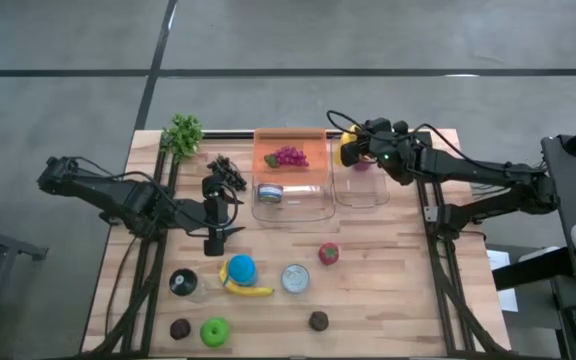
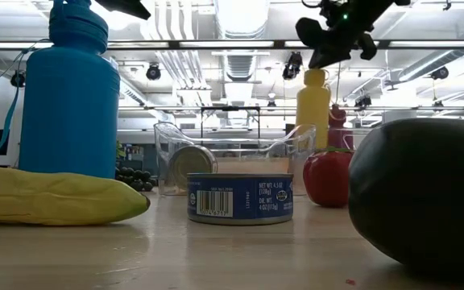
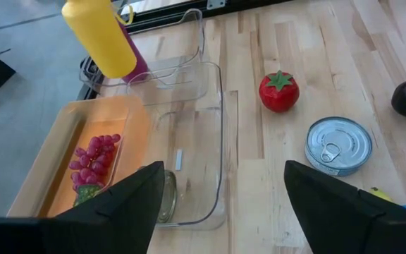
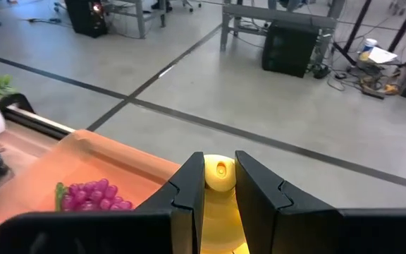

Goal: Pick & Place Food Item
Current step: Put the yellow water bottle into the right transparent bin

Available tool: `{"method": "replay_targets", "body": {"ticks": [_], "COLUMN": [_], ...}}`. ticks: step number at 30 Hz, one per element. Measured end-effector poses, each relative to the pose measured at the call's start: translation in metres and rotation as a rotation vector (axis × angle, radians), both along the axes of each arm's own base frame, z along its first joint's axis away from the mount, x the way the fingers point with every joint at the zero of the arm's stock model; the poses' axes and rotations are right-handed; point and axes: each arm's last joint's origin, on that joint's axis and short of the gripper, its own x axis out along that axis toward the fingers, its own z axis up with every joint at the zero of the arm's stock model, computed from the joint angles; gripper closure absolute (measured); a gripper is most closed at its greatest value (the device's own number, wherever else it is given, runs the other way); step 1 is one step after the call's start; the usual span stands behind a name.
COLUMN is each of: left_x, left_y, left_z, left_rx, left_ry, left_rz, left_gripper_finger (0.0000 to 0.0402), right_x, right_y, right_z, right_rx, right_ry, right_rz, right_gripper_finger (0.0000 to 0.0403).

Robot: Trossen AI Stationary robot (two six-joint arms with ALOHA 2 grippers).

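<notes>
A yellow squeeze bottle (image 2: 312, 101) hangs over the small clear container (image 1: 361, 188) at the table's far right, with my right gripper (image 4: 220, 185) shut on its top. Something pink (image 1: 364, 165) shows just under the bottle. Left of it stand a larger clear container (image 1: 298, 200) with a tin (image 1: 269, 193) inside and an orange tray (image 1: 313, 150) holding purple grapes (image 1: 288, 156). My left gripper (image 3: 220, 212) hovers open above the table's left middle, touching nothing. My right gripper pinches the yellow bottle's rounded top end (image 4: 219, 175) between its two fingers, one on each side. The fingers come from the table's right side, slanting slightly down. The bottle hangs below them, roughly upright, with its lower end (image 3: 118, 67) over the small clear container; whether it touches I cannot tell.
On the near half of the table lie a red tomato (image 1: 328, 254), a flat tin (image 1: 295, 279), a blue bottle (image 1: 240, 268), a banana (image 1: 248, 291), a green apple (image 1: 214, 331) and two dark round items (image 1: 318, 321) (image 1: 179, 328). Dark grapes (image 1: 226, 172) and a green plant (image 1: 183, 133) sit far left.
</notes>
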Motion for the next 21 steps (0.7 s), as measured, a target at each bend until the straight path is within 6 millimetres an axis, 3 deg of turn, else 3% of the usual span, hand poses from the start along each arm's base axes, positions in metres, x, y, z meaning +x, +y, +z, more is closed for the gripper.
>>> {"method": "replay_targets", "body": {"ticks": [11,21], "left_x": [0.0,0.0], "left_y": [0.0,0.0], "left_z": [0.0,0.0], "left_rx": [0.0,-0.003], "left_ry": [0.0,-0.001], "left_rz": [0.0,0.002], "left_gripper_finger": [0.0105,0.0099], "right_x": [0.0,-0.003], "right_y": [-0.001,-0.007], "right_z": [-0.02,-0.05], "right_rx": [-0.015,0.01], "right_ry": [-0.015,-0.026], "right_rz": [-0.023,-0.012], "right_gripper_finger": [0.0346,0.0346]}}
